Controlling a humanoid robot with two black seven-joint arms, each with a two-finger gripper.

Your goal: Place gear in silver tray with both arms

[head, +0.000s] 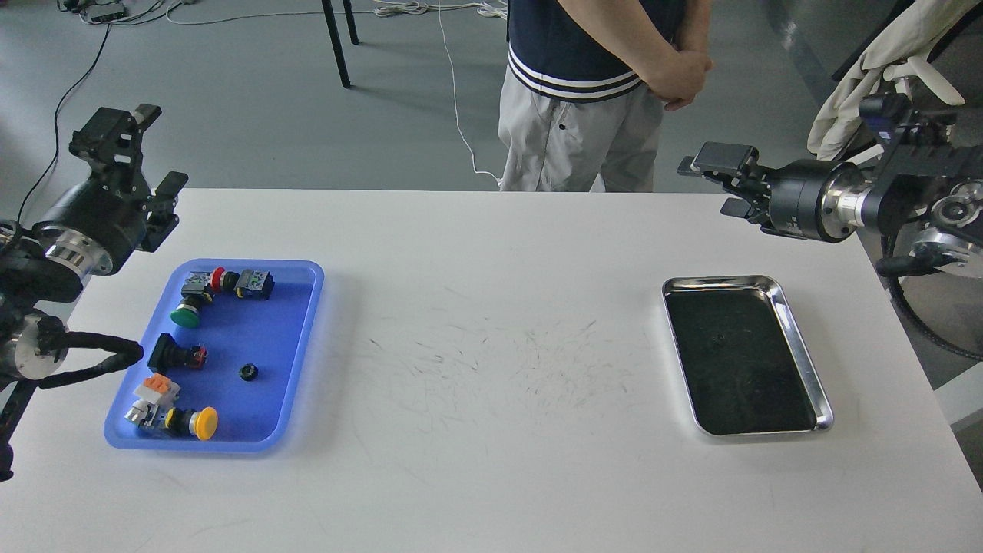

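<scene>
step in hand: none of the transfer is done, judged from the layout. both arms sit raised at the far corners of the white table [491, 461], clear of everything on it.

left gripper [142, 165]: far left, above the far end of the blue tray [303, 346]. fingers spread apart, nothing between them; released.

right gripper [718, 180]: far right, beyond the far edge of the silver tray [799, 338], pointing left. seen side-on and dark; it is released. nothing visible in it.

containers:
- blue tray, left side. holds a small black ring-shaped part [247, 372], taken to be the gear, lying loose near the tray's middle. also a green push button [187, 311], a red-capped switch [221, 279], a grey block [255, 283], a black switch [175, 355], an orange-and-white part [156, 389] and a yellow push button [198, 422].
- silver tray, right side, well apart from the blue tray. dark bottom shows no parts in it.

next move, as a judgement: the left gripper must come down over the gear, avoiding the black switch just to its left. with trays well apart, a handover near the table's middle looks necessary.

a person [599, 92] stands beyond the far edge, hands clasped.
</scene>
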